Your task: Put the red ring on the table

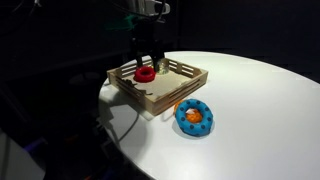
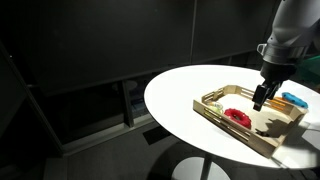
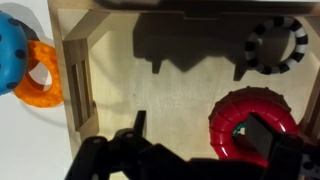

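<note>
The red ring (image 3: 232,118) lies flat inside the wooden tray (image 3: 80,80), and it shows in both exterior views (image 1: 146,73) (image 2: 237,116). My gripper (image 3: 200,128) is open and low over the tray. One finger is above the ring; the other is over the bare tray floor outside the ring. The gripper also shows in both exterior views (image 1: 146,60) (image 2: 260,102), pointing straight down at the ring. The round white table (image 1: 250,110) (image 2: 180,90) carries the tray (image 1: 150,96) (image 2: 214,106).
A blue ring lies on the table beside the tray; it shows at the wrist view's edge (image 3: 10,50) with an orange ring (image 3: 40,88). A black-and-white striped ring (image 3: 278,45) lies in the tray's corner.
</note>
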You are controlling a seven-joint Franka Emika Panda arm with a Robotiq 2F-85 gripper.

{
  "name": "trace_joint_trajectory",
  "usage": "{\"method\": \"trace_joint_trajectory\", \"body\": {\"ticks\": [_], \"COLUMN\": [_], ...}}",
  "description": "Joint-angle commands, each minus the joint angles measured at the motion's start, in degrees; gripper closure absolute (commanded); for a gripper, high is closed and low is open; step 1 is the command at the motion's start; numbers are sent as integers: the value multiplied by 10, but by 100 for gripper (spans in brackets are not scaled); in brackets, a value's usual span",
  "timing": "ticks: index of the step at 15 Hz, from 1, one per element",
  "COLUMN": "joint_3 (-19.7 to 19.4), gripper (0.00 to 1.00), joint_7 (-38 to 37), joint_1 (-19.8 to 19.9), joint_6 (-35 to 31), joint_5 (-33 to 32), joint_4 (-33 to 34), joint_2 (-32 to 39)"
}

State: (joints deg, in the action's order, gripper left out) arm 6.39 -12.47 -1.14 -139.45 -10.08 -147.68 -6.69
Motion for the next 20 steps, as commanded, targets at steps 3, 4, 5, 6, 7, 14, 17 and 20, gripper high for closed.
{"method": "trace_joint_trajectory", "body": {"ticks": [3,4,5,6,7,14,17,20], "joint_3": [-7,-8,-10,-11,-12,-20,-21,-22], "gripper": [0,0,0,0,0,0,0,27], "joint_7": [-32,-33,-33,-35,-35,-36,-32,-27], "joint_1": [-2,-3,-5,-7,-9,-28,-37,-43], "joint_6": [-18,-18,-18,-18,-17,-17,-20,-24], "joint_5": [-42,-45,-47,-51,-52,-54,-45,-31], "joint_4": [27,34,41,49,59,108,120,128], "joint_2": [55,64,73,81,90,140,158,169]}}
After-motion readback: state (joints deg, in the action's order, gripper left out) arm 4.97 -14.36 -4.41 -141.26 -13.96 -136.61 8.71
